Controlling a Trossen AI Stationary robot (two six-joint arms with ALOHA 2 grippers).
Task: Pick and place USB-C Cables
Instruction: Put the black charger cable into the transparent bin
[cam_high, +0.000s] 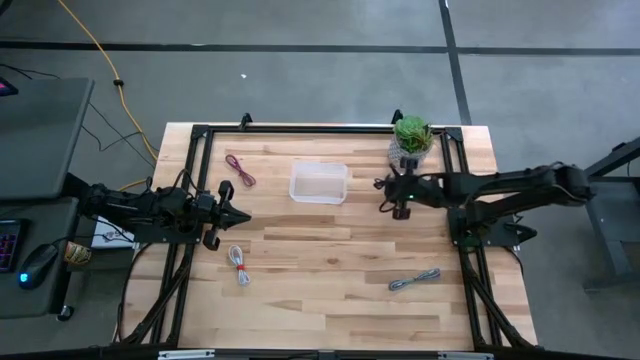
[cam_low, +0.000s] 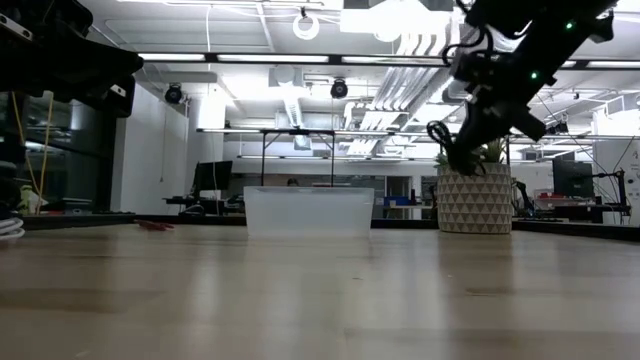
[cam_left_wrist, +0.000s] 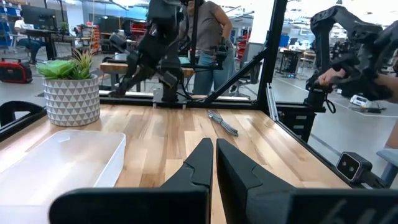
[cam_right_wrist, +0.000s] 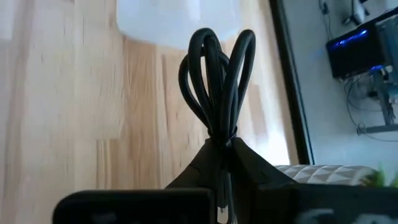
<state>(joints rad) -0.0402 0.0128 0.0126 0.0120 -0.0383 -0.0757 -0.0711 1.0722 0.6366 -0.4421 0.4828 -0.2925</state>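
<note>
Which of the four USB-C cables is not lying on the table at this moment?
The black cable: the right gripper holds it in the air. The dark red, white-and-red and grey cables lie on the table.

Pale wood table (matt); translucent plastic bin.

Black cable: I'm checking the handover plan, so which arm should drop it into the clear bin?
Right. Its claw is shut on the black cable, held above the table beside the clear bin.
</note>
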